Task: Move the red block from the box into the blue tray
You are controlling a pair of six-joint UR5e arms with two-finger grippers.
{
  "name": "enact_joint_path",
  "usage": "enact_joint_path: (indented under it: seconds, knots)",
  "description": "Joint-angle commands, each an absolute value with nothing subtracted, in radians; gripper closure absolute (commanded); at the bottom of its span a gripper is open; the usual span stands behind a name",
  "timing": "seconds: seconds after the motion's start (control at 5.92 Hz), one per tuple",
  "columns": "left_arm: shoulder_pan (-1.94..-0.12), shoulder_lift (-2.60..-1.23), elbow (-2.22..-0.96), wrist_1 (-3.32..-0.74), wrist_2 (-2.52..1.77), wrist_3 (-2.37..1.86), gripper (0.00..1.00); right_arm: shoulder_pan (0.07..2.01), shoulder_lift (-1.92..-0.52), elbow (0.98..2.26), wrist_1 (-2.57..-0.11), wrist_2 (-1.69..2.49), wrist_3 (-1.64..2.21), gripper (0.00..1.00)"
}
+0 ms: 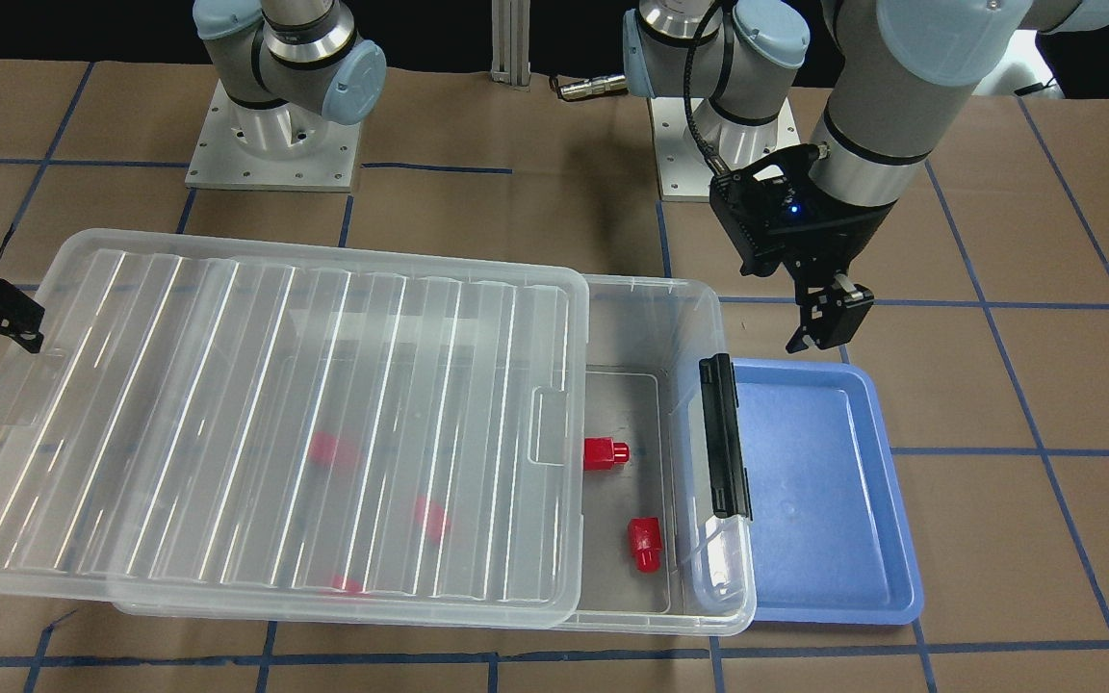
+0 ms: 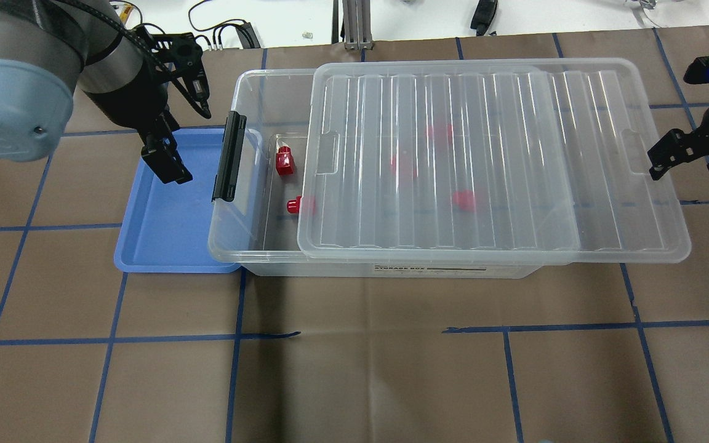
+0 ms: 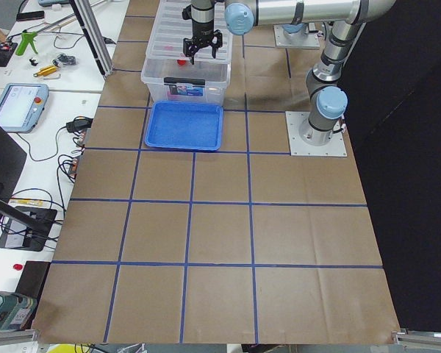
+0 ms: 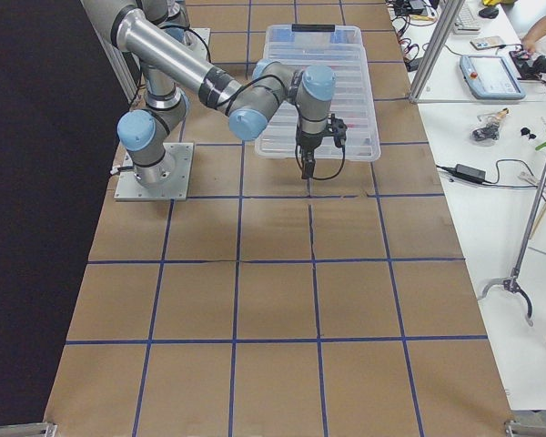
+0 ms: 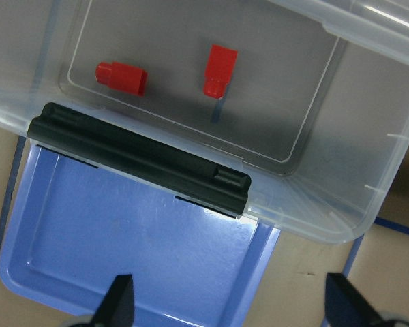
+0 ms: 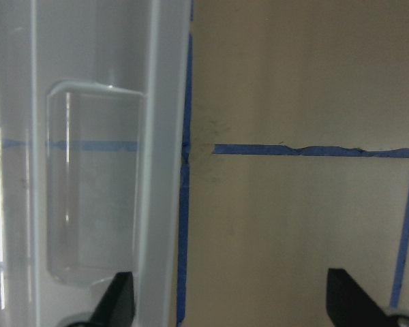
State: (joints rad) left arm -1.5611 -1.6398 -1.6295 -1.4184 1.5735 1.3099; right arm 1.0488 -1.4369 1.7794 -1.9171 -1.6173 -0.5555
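The clear box (image 2: 250,83) lies across the table with its ribbed lid (image 2: 490,154) slid toward my right, leaving the left end open. Two red blocks (image 2: 285,161) (image 2: 295,205) lie in the open end, and also show in the left wrist view (image 5: 123,76) (image 5: 219,68). Three more red blocks show blurred under the lid (image 2: 465,200). The blue tray (image 2: 170,227) sits against the box's black clip handle (image 2: 229,157) and holds nothing. My left gripper (image 2: 167,163) hangs open and empty above the tray. My right gripper (image 2: 677,151) is open and empty beside the lid's right end.
The lid overhangs the box's right end, and its edge tab (image 6: 92,184) lies just inside my right gripper's (image 6: 232,300) reach. The two arm bases (image 1: 270,144) (image 1: 723,144) stand behind the box. Brown paper with blue tape lines (image 2: 354,332) covers the table.
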Motion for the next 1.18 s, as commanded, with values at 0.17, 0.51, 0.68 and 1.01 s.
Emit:
enact_joint_path:
  seconds: [0.17, 0.51, 0.68, 1.01]
  knots:
    - [-1.711, -1.748, -1.617, -1.283, 1.577, 1.341, 0.03, 0.971, -1.422, 1.74, -1.931, -1.655, -0.633, 0.0]
    - [-1.767, -1.849, -1.643, -1.156, 1.569, 1.342, 0.03, 0.965, -1.436, 1.683, -1.928, -1.696, -0.634, 0.0]
    - [-1.769, -1.876, -1.647, -1.154, 1.566, 1.342, 0.03, 0.974, -1.446, 1.636, -1.895, -1.695, -0.621, 0.0]
    - [-1.758, -1.94, -1.667, -1.125, 1.569, 1.344, 0.03, 1.065, -1.48, 1.519, -1.681, -1.686, -0.452, 0.0]
